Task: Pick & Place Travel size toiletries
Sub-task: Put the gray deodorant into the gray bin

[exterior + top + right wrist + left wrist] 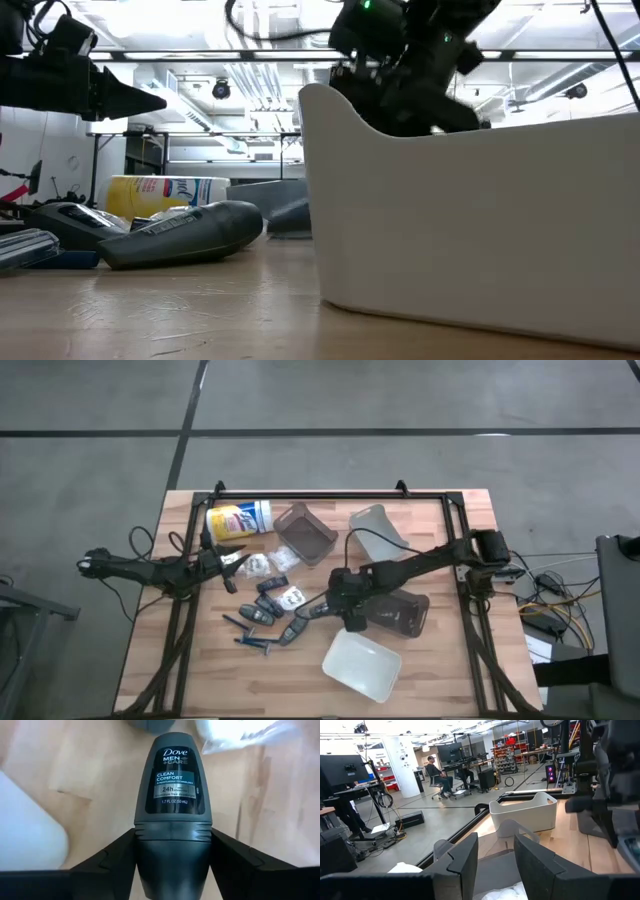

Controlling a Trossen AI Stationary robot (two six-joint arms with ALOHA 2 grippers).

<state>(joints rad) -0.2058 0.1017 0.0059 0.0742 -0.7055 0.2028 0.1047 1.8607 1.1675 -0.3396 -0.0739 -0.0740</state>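
Gripping Dove Men+Care roll-on deodorant point(174, 795) at cap end, right pincer point(318, 610) closes fingers against both sides, above worktop point(440, 660) amid scattered toiletries, near white bin point(362, 664), likely drop point. Left pincer point(235, 559) waits half-open, empty, beside yellow-labelled canister point(238, 520).

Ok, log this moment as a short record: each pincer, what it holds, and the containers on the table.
right pincer: fingers against both sides of a dark grey Dove roll-on held above the table
left pincer: over the toiletry pile, nothing between its fingers
white bin: near table edge, nothing visible inside
smoky bins: one at the back, one under the right arm
yellow-label canister: on its side, back left
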